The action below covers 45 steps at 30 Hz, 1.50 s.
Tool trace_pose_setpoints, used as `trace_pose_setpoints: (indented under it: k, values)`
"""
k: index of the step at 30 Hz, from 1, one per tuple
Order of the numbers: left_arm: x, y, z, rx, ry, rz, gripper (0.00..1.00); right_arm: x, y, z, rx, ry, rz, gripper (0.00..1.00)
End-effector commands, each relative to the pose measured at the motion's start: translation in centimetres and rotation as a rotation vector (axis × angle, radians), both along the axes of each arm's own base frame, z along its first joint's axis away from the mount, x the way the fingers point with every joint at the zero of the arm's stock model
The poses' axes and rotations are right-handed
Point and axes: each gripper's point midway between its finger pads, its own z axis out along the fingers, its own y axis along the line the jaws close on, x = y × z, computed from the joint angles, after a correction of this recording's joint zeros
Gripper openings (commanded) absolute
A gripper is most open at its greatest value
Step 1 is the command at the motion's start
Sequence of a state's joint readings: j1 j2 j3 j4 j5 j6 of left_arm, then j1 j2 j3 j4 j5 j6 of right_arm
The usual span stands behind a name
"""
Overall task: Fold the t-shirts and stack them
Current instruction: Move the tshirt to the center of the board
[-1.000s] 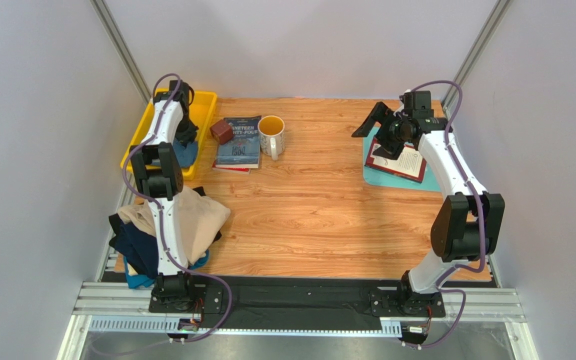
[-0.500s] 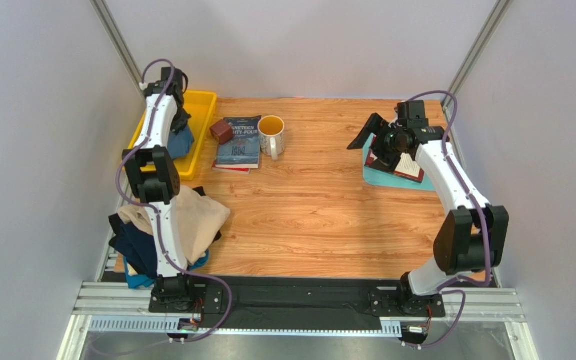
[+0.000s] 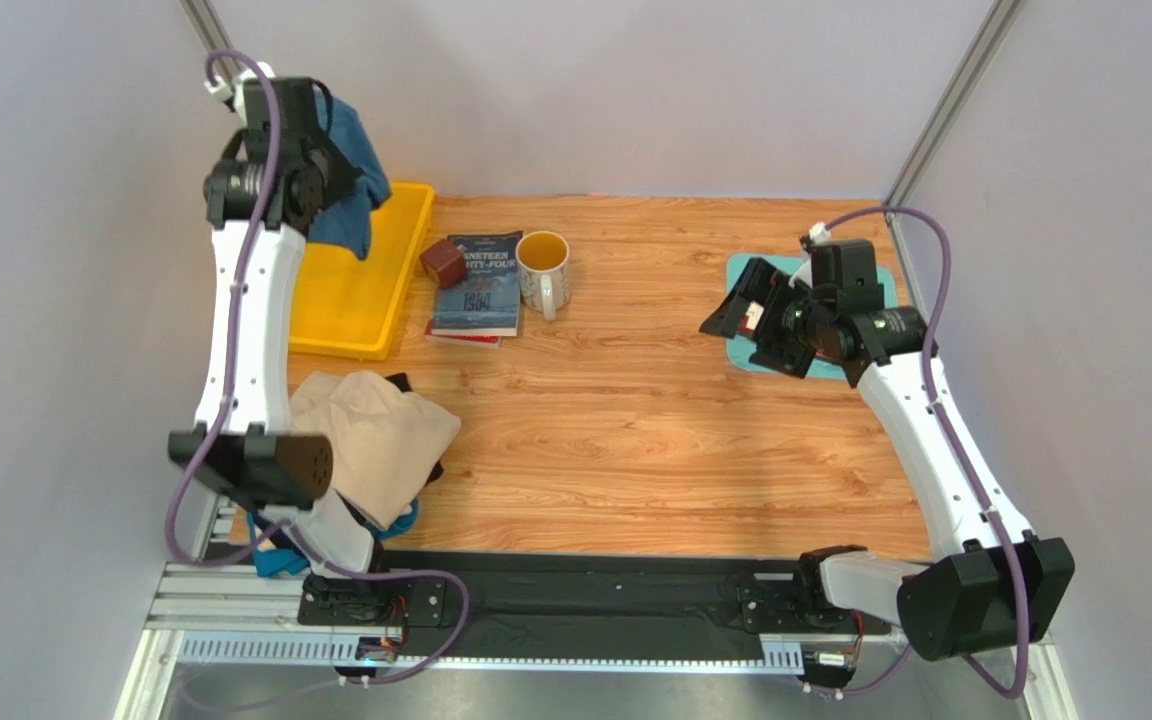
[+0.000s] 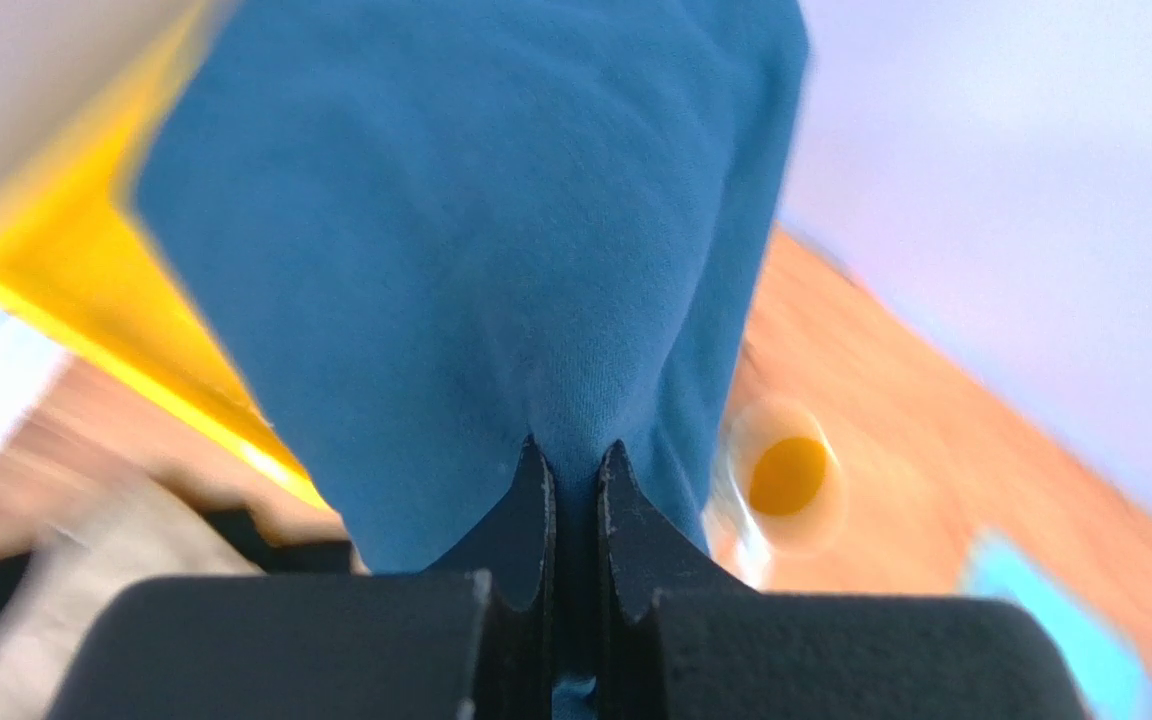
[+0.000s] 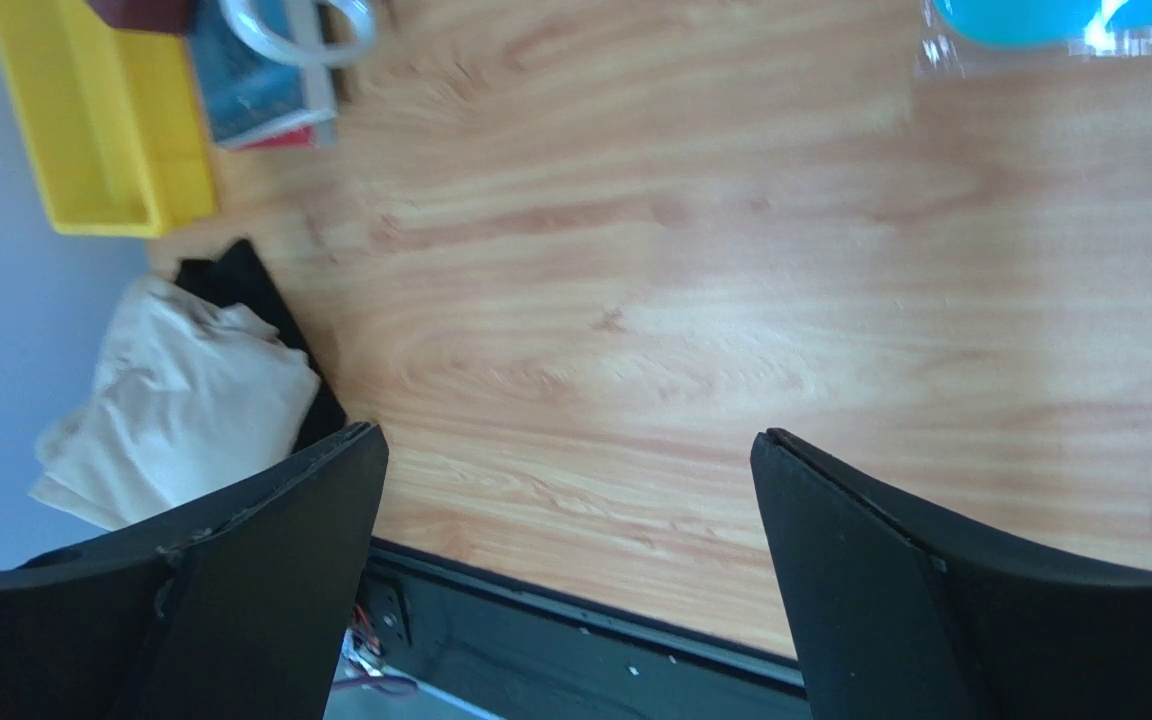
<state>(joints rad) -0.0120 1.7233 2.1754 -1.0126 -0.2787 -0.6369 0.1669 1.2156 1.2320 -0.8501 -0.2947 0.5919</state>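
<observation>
Teal-blue t-shirt hangs pinched in the left jaws above the yellow bin; right jaws spread.

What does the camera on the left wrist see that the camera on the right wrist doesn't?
Only the left wrist view: a teal-blue shirt pinched in the shut left gripper.
Only the right wrist view: the open right gripper with nothing in it, a book, and the beige shirt, which is at most a blur in the other view.
Both: the yellow bin, the mug and the wooden table.
</observation>
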Motion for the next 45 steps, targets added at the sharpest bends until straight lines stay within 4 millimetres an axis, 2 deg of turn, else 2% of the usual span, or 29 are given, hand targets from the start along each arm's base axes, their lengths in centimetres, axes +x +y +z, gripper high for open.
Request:
trace_pose_setpoints:
  k: [1,2,3,4,5,6,8,9,10,11,12,13,14,16,17,18,19,20,22,25,26,28,29,31,33,35,37,40,45]
  values:
    - [-6.7,-12.6,-1.3,-0.168,0.015,-0.434,0.00,-3.0,-0.4,-2.1,0.002,0.032,0.001,1.00]
    - [-8.8,-16.4,-2.5,-0.194,0.039,-0.547,0.00,-3.5,-0.6,-2.4,-0.017,0.025,0.010,1.00]
    - [-11.4,-18.3,-5.4,-0.230,0.111,-0.617,0.00,-4.0,-1.0,-2.6,-0.035,0.020,0.008,1.00]
    - [-12.9,-20.0,-6.4,-0.257,0.137,-0.669,0.00,-4.7,-1.5,-2.2,-0.056,-0.008,0.000,1.00]
    - [-15.1,-22.7,-7.6,-0.273,0.180,-0.754,0.00,-5.5,-1.9,-2.3,-0.073,0.006,0.005,1.00]
    - [-16.7,-23.5,-9.8,-0.276,0.243,-0.774,0.00,-6.0,-2.0,-2.1,-0.088,-0.003,0.022,1.00]
    - [-18.6,-25.3,-11.4,-0.281,0.285,-0.824,0.00,-7.4,-1.4,-1.2,-0.045,-0.026,0.059,1.00]
    - [-19.3,-25.9,-13.1,-0.309,0.343,-0.842,0.00,-7.8,-0.6,-0.7,0.007,-0.035,0.082,1.00]
    - [-19.0,-26.8,-13.3,-0.339,0.330,-0.871,0.00,-8.9,1.1,-0.6,0.097,-0.039,0.166,1.00]
    - [-19.0,-27.5,-13.6,-0.360,0.334,-0.900,0.00,-8.9,1.2,0.8,0.114,-0.122,0.174,1.00]
    - [-19.0,-28.5,-14.7,-0.398,0.374,-0.921,0.00,-9.0,1.1,1.1,0.115,-0.138,0.165,1.00]
    - [-18.7,-29.2,-14.8,-0.416,0.374,-0.937,0.00,-9.1,0.9,1.2,0.125,-0.135,0.143,1.00]
    - [-18.5,-30.0,-14.7,-0.431,0.376,-0.957,0.00,-9.3,0.7,0.6,0.132,-0.122,0.131,1.00]
    - [-18.5,-31.6,-16.4,-0.434,0.448,-1.006,0.00,-9.5,0.6,0.2,0.146,-0.096,0.121,1.00]
    - [-18.2,-32.3,-16.1,-0.430,0.448,-1.030,0.00,-9.5,0.7,-0.3,0.153,-0.080,0.122,1.00]
    - [-18.3,-33.0,-17.5,-0.418,0.490,-1.062,0.00,-9.6,0.9,-0.4,0.166,-0.069,0.131,1.00]
    - [-18.8,-33.6,-17.9,-0.408,0.517,-1.084,0.00,-9.6,1.0,-0.6,0.173,-0.059,0.130,1.00]
    - [-18.7,-34.1,-17.7,-0.391,0.510,-1.112,0.00,-9.5,1.1,-1.1,0.175,-0.038,0.125,1.00]
    - [-18.9,-34.6,-18.8,-0.375,0.547,-1.127,0.00,-9.2,1.0,-1.9,0.178,-0.010,0.107,0.97]
    - [-18.9,-34.2,-19.9,-0.348,0.587,-1.116,0.00,-8.6,1.0,-3.4,0.178,0.057,0.087,0.93]
    - [-19.0,-34.4,-19.7,-0.352,0.585,-1.136,0.00,-8.4,1.0,-3.9,0.169,0.086,0.081,0.92]
    - [-19.2,-35.1,-19.1,-0.373,0.574,-1.193,0.00,-7.6,0.5,-3.0,0.144,0.070,0.053,0.94]
    - [-19.4,-36.3,-18.1,-0.411,0.557,-1.275,0.00,-7.2,0.2,-2.6,0.130,0.056,0.031,0.95]
    - [-19.5,-37.6,-17.1,-0.458,0.552,-1.354,0.00,-6.1,-0.4,-1.6,0.099,0.021,-0.004,0.96]
    - [-19.6,-39.4,-15.9,-0.543,0.557,-1.448,0.00,-5.4,-0.9,-1.9,0.079,0.038,-0.039,0.96]
    - [-20.1,-40.8,-15.5,-0.631,0.587,-1.528,0.00,-5.0,-1.3,-3.4,0.051,0.116,-0.074,0.96]
    - [-20.2,-40.9,-16.2,-0.652,0.634,-1.528,0.00,-4.6,-1.6,-5.1,0.031,0.181,-0.099,0.98]
    - [-20.8,-39.9,-18.8,-0.624,0.708,-1.487,0.00,-4.0,-2.3,-7.6,-0.029,0.244,-0.121,0.97]
    - [-22.0,-38.2,-21.7,-0.581,0.780,-1.434,0.00,-3.3,-3.2,-10.4,-0.097,0.289,-0.141,0.97]
